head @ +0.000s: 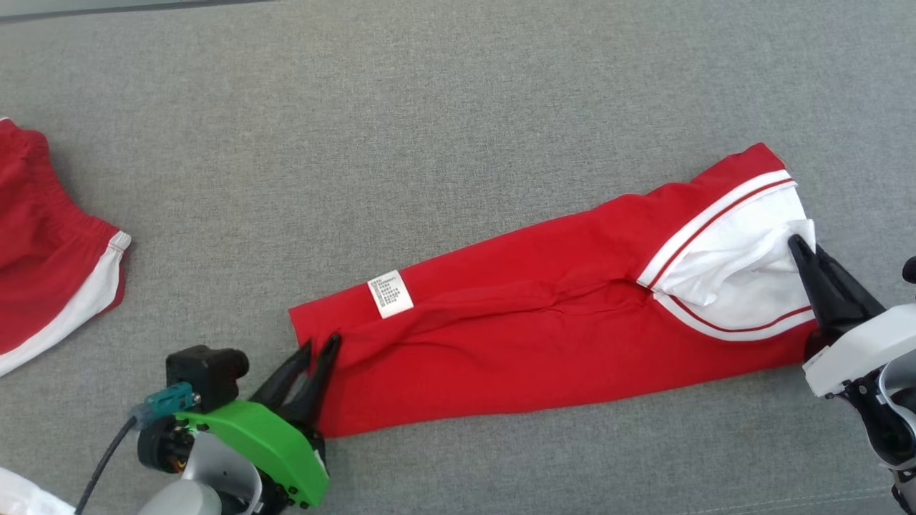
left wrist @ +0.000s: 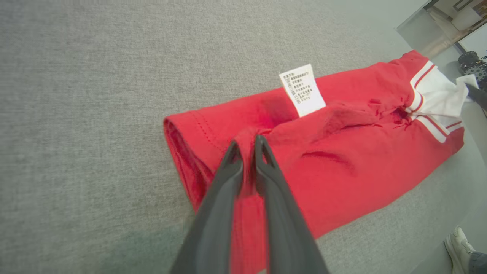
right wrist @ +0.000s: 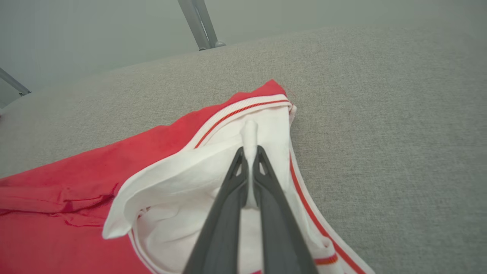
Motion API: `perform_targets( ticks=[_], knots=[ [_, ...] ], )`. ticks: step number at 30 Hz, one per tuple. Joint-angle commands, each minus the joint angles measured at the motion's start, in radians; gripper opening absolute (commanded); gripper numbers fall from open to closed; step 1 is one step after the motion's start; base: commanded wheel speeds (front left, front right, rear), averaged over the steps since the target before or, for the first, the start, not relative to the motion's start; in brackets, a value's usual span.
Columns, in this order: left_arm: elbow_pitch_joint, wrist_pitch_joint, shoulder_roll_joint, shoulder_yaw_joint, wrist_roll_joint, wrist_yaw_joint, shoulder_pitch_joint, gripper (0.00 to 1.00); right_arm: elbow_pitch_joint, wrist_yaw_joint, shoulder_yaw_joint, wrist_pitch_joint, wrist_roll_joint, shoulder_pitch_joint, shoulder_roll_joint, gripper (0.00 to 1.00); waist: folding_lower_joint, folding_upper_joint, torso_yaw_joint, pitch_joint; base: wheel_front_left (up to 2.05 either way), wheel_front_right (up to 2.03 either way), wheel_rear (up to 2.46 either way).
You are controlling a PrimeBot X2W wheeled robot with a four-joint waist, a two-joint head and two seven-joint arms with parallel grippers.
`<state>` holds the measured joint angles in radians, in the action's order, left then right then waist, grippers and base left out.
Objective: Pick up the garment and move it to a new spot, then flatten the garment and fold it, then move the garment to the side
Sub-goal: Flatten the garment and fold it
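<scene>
While left gripper [head: 320, 347] pinches the garment [head: 515, 322] at its red hem, right gripper [head: 796, 243] clamps white end

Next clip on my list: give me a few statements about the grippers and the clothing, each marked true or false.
1. The left gripper pinches red cloth at one end of the garment. True.
2. The right gripper hangs open above the cloth. False: it is shut on white cloth.
3. The label sits near the left gripper's end. True.
4. The garment hangs in the air. False: it lies on the grey surface.
5. A second red garment lies at the head view's right edge. False: it lies at the left edge.
</scene>
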<state>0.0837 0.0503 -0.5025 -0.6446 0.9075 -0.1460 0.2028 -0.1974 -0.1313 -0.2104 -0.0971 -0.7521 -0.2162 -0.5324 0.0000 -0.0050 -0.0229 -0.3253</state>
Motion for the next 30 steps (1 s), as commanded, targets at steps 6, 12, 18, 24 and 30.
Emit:
perform_targets(
  ticks=[6, 12, 18, 24, 30],
  knots=[
    [-0.025, -0.100, -0.041, 0.057, -0.057, -0.076, -0.069, 1.00, 0.066, 0.001, 0.098, 0.079, 0.043, -0.001, -0.010, 1.00, 0.0000, 0.0050, -0.012, 0.024, 0.00, 0.00, 0.00],
    [-0.036, -0.287, -0.018, 0.140, -0.135, -0.138, -0.110, 1.00, 0.050, 0.001, 0.134, 0.222, 0.152, -0.097, 0.011, 1.00, 0.0000, 0.0050, 0.008, 0.022, 0.00, 0.00, 0.00],
    [-0.104, -0.313, 0.057, 0.140, -0.193, -0.101, -0.075, 1.00, -0.106, 0.001, 0.111, 0.289, 0.261, -0.150, 0.049, 1.00, 0.0000, 0.0050, 0.049, 0.015, 0.00, 0.00, 0.00],
    [-0.157, -0.316, 0.146, 0.189, -0.233, -0.050, -0.093, 1.00, -0.243, 0.001, 0.096, 0.296, 0.301, -0.160, 0.070, 1.00, 0.0000, 0.0050, 0.074, 0.006, 0.00, 0.00, 0.00],
    [-0.196, -0.316, 0.203, 0.245, -0.300, 0.016, -0.104, 1.00, -0.348, 0.001, 0.026, 0.341, 0.244, -0.164, 0.096, 1.00, 0.0000, 0.0050, 0.077, 0.008, 0.00, 0.00, 0.00]
  ],
)
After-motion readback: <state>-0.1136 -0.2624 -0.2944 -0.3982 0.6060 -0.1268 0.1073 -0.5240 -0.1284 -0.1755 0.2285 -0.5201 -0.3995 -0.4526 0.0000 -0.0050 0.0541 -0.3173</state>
